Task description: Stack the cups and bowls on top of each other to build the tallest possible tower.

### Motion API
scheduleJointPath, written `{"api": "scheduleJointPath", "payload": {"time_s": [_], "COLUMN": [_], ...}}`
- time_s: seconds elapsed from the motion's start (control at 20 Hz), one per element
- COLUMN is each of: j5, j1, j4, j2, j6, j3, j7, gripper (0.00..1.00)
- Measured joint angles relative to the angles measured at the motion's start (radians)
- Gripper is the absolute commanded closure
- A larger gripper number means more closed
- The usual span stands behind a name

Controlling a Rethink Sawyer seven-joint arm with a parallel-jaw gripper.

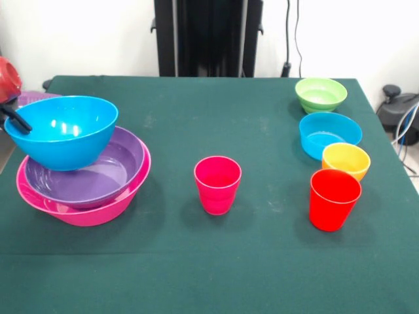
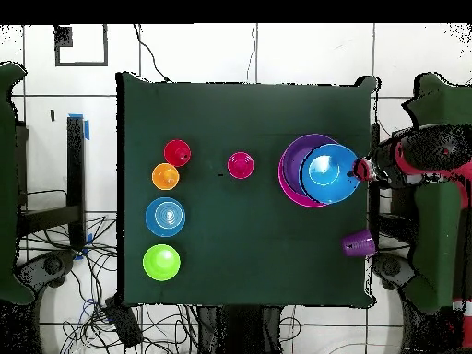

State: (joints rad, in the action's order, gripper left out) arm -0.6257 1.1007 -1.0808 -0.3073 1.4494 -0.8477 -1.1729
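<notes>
Front view: claw is gripping the large blue bowl by its 9 o'clock rim, tilted over the purple bowl inside the huge pink bowl at bench 9 o'clock.

end effector at table edge, arm low

A dark green surface fills most of the front view, with a pale wall behind it. Cables hang down that wall — more cables lie tangled on the white tiled floor beside the surface's edge in the overhead view.
</notes>
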Motion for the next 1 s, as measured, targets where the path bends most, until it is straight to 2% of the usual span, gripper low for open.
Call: {"api": "scheduleJointPath", "payload": {"time_s": [1.0], "j5": [0.0], "j1": [-0.001], "j4": [-0.011], "j2": [0.001], "j6": [0.0], "j3": [0.033], "j7": [0.0], "gripper": [1.0]}}
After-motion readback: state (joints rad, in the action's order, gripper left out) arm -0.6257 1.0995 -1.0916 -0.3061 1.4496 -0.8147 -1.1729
